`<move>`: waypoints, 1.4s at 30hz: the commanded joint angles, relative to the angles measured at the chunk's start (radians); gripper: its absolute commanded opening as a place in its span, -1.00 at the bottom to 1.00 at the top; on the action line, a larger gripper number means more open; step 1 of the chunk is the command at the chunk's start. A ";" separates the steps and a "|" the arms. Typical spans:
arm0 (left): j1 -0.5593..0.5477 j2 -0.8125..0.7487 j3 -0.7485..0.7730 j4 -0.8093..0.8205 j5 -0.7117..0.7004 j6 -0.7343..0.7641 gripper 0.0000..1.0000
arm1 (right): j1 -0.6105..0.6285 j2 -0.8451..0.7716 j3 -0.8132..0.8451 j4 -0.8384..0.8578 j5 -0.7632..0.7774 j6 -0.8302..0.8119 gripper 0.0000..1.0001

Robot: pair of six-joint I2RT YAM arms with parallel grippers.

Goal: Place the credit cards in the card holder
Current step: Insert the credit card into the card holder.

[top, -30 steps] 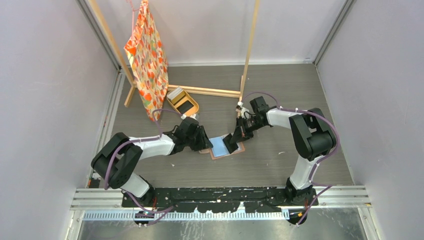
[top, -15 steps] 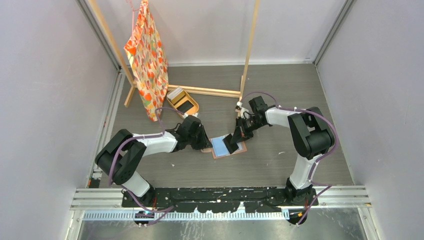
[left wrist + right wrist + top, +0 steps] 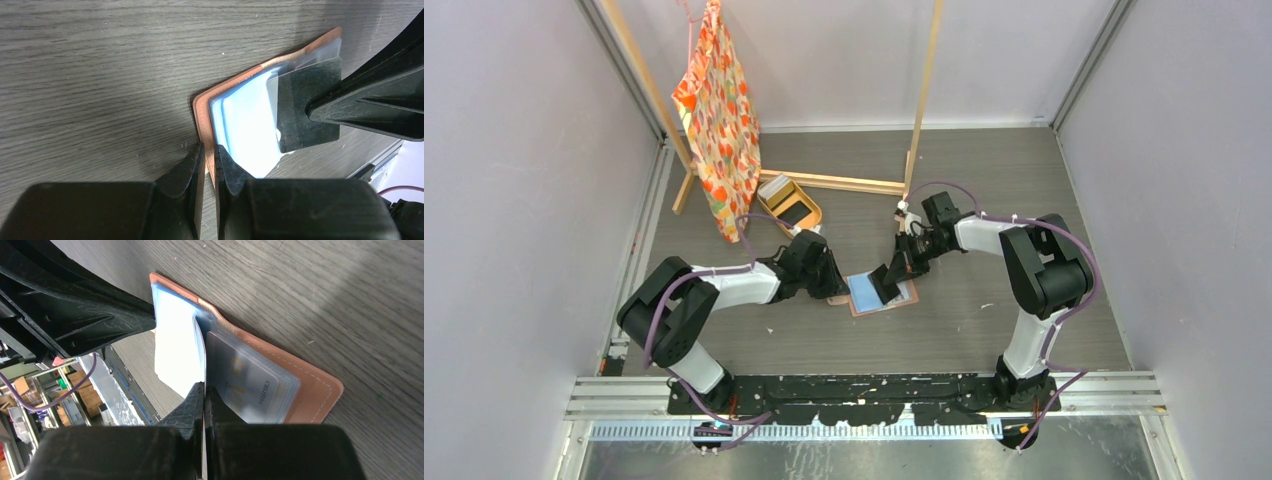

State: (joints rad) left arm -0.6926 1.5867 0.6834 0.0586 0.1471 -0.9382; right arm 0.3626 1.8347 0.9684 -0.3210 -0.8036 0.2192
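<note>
Since the earlier frame, the left claw [image 3: 207, 157] has slid in against the near left edge of the wallet [image 3: 202, 107] and narrowed onto it; the right arm has barely shifted. I read the left claw as resting on the wallet's leather rim, with its fingers still slightly apart. The wallet lies open and flat on the table [image 3: 100, 75], between the two arms, pale blue glossy pockets facing up. The right claw [image 3: 204, 390] is clamped tight on a dark card [image 3: 307, 110], gripping it by one edge. The card stands tilted over the wallet, its free end down at the middle fold, overlapping the blue pocket. I cannot tell whether that end is inside a pocket or only resting on it. A grey card [image 3: 250, 382] already sits under the clear sleeve in the half of the wallet nearer the right arm. More cards [image 3: 776, 187] lie in the tan tray [image 3: 815, 213], well apart from the wallet, behind the left arm.
</note>
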 commanded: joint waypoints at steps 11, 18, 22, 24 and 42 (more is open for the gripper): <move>-0.009 0.030 -0.002 0.012 0.025 0.016 -0.71 | 0.004 -0.029 -0.056 0.118 0.081 0.036 -0.93; -0.009 0.035 0.002 0.015 0.032 0.018 -0.71 | 0.003 -0.033 -0.083 0.151 0.095 0.071 -0.94; -0.009 0.036 0.002 0.017 0.035 0.019 -0.72 | 0.003 -0.041 -0.111 0.189 0.098 0.104 -0.94; -0.009 0.036 0.002 0.019 0.037 0.020 -0.72 | 0.004 -0.047 -0.119 0.199 0.100 0.111 -0.94; -0.009 0.033 -0.011 0.041 0.045 0.019 -0.72 | 0.047 -0.051 -0.133 0.237 0.080 0.156 -0.90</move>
State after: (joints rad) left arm -0.6907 1.5929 0.6842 0.0704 0.1612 -0.9333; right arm 0.3820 1.7973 0.8467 -0.0956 -0.7959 0.3855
